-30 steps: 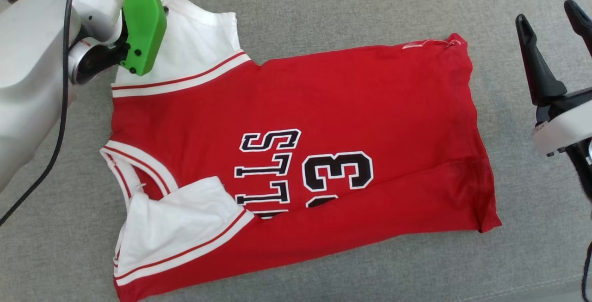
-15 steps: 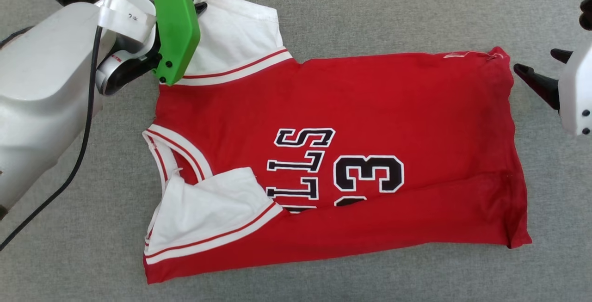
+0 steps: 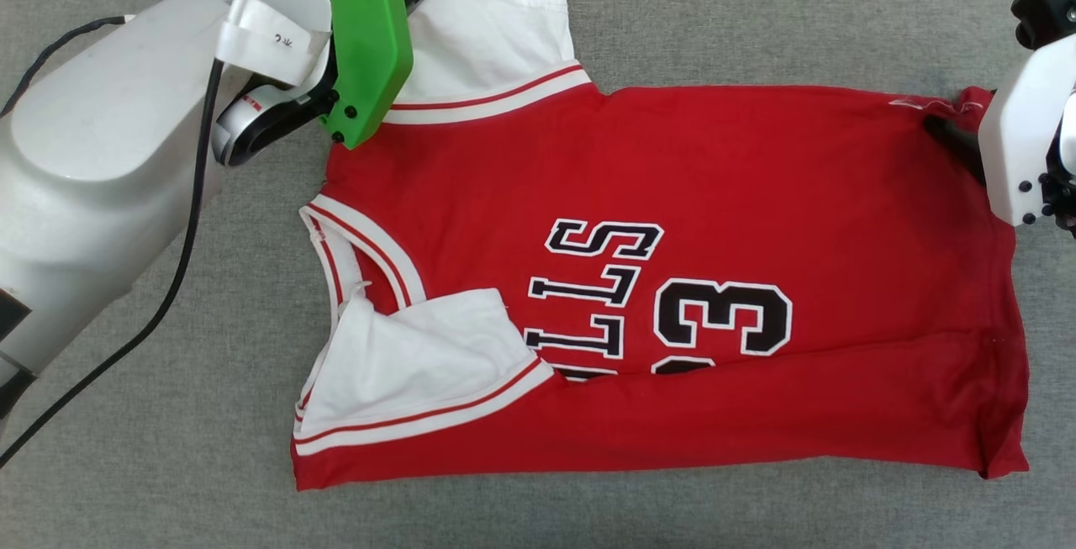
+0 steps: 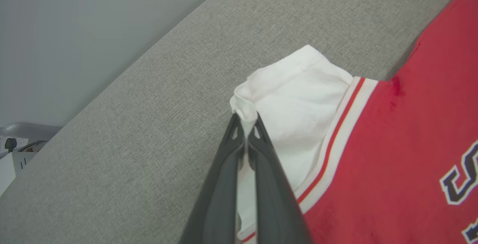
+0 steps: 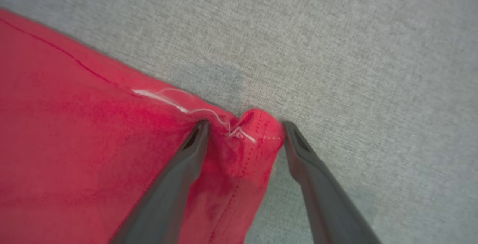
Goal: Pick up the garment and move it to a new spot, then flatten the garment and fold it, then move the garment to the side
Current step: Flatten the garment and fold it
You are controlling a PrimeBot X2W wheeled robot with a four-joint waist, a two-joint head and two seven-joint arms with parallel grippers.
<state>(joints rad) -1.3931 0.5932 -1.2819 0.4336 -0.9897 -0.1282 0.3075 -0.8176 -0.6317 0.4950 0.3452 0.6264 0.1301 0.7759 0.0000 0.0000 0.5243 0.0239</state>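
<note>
Left wrist view shows left gripper [image 4: 245, 121] pinching the white sleeve [image 4: 295, 105] of the garment [image 4: 392, 161]; right wrist view shows right gripper [image 5: 245, 124] spread wide astride its hem corner [image 5: 259, 122].

- Left gripper [image 4: 245, 119], two long dark fingers, pinched closed on the white sleeve of the red jersey garment [image 4: 392, 143]; pale grey forearm [image 3: 84, 162] at lower left.
- Right gripper [image 5: 244, 126]: fingers spread wide, astride that garment's corner.
</note>
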